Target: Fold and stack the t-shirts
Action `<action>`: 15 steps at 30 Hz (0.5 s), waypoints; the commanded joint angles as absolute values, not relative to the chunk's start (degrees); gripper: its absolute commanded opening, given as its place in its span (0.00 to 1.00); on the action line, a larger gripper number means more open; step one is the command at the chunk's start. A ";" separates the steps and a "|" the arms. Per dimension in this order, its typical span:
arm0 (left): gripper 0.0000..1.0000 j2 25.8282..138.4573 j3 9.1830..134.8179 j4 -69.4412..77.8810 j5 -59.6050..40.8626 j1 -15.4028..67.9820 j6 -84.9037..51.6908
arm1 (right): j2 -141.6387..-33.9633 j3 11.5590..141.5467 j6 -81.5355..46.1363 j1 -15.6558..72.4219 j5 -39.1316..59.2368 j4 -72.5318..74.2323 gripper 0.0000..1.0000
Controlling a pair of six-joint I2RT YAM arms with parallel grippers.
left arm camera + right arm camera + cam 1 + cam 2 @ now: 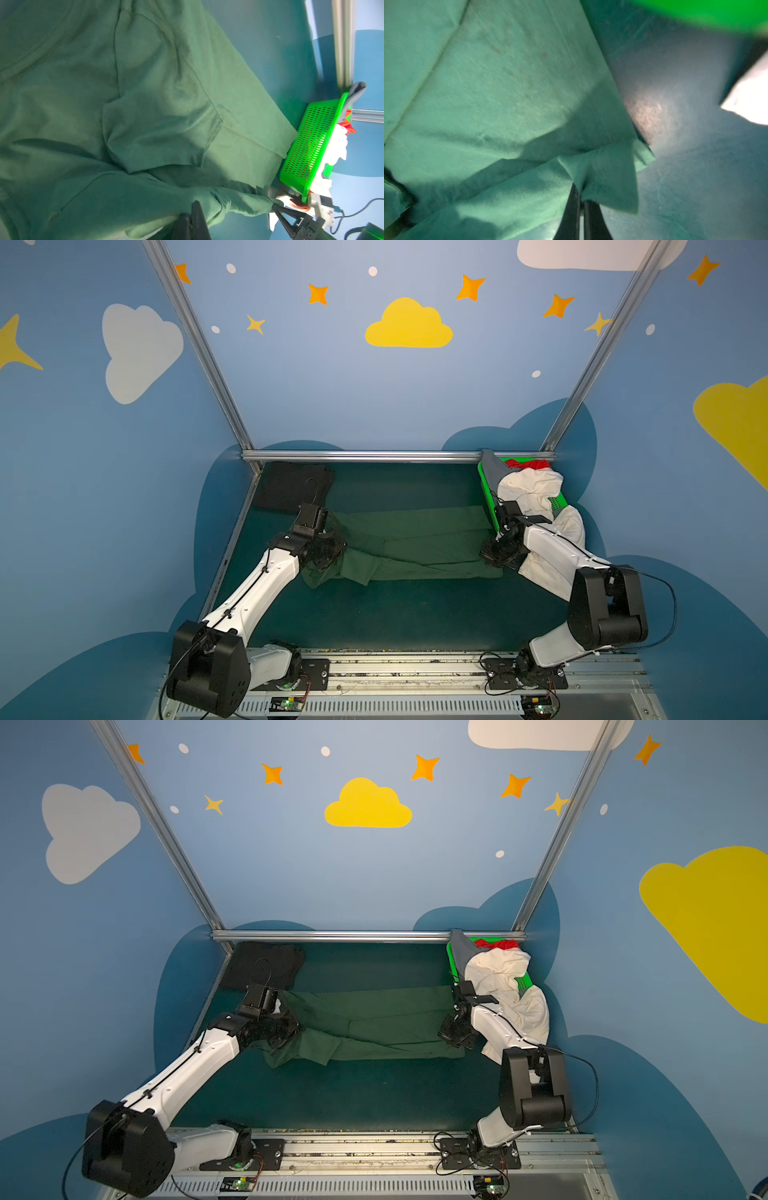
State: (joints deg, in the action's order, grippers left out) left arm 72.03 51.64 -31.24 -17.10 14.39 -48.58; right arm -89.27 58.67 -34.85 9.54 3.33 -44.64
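Nearest you, a metal rail (pixel 415 670) fronts the dark teal mat (pixel 395 614). Far left lies a flat black tee (pixel 291 487). Your left gripper (pixel 195 205) pinches one end of the green tee (pixel 415 543), spread mid-mat, and your right gripper (pixel 581 193) pinches the other. Far right, a basket (pixel 487 493) holds more tees (pixel 528 489) against blue, cloud-painted walls (pixel 332 385).

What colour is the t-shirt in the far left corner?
Black t-shirt; best in a top view.
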 commanded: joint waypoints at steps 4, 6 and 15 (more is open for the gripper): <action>0.04 74.34 54.05 -29.76 -16.66 13.22 -46.68 | -92.59 62.35 -34.02 9.40 2.63 -45.62 0.00; 0.04 74.80 54.05 -29.18 -16.33 12.82 -46.58 | -93.63 62.98 -33.93 9.40 2.81 -45.69 0.00; 0.04 80.01 54.77 -26.91 -18.18 11.91 -45.55 | -95.01 62.97 -33.30 9.48 2.86 -45.53 0.64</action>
